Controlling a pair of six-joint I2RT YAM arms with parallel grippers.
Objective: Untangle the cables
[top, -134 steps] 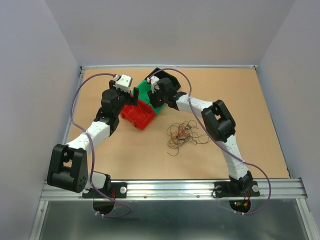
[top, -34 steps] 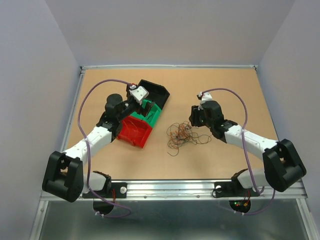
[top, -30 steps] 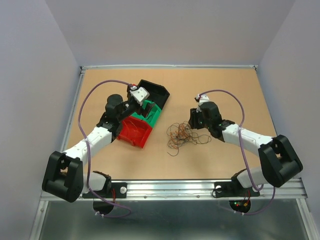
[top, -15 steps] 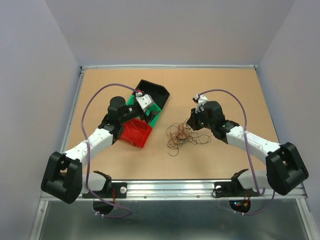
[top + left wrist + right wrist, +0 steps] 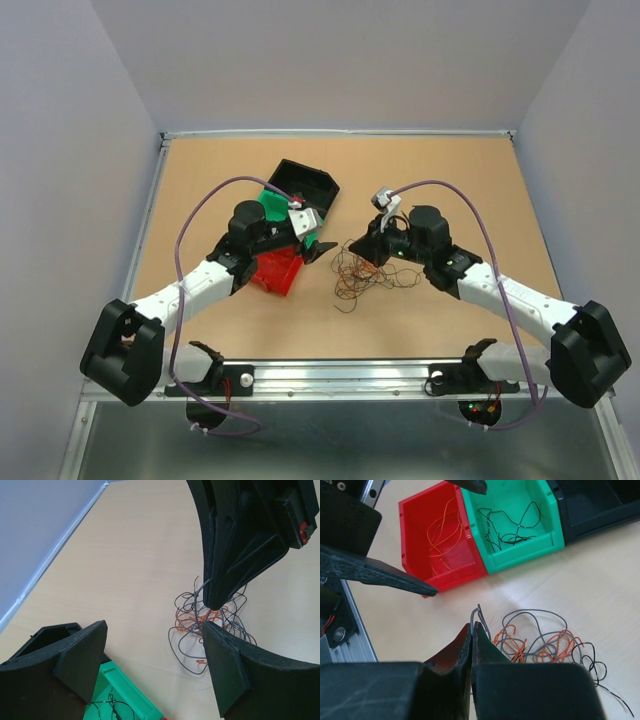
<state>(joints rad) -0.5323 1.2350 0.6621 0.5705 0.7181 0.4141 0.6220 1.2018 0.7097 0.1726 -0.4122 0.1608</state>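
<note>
The cables [image 5: 372,275] lie as a loose tangle of orange, grey and black wires on the table between the arms; they also show in the left wrist view [image 5: 210,625] and the right wrist view [image 5: 545,640]. My right gripper [image 5: 358,247] is at the tangle's upper left edge, shut on a loop of grey wire [image 5: 481,614] that pokes out past its tips [image 5: 472,630]. My left gripper [image 5: 312,238] is open and empty [image 5: 152,665], just left of the tangle and facing the right gripper [image 5: 215,597].
Three bins stand side by side under the left arm: red [image 5: 272,272], green [image 5: 272,203], black [image 5: 305,185]. The red bin [image 5: 440,535] holds orange wires and the green bin [image 5: 515,520] holds black wires. The black bin [image 5: 600,500] is partly out of frame.
My left gripper has swung right, off the bins and towards the tangle. My right gripper has moved right and up to the tangle's edge and now pinches a grey wire.
</note>
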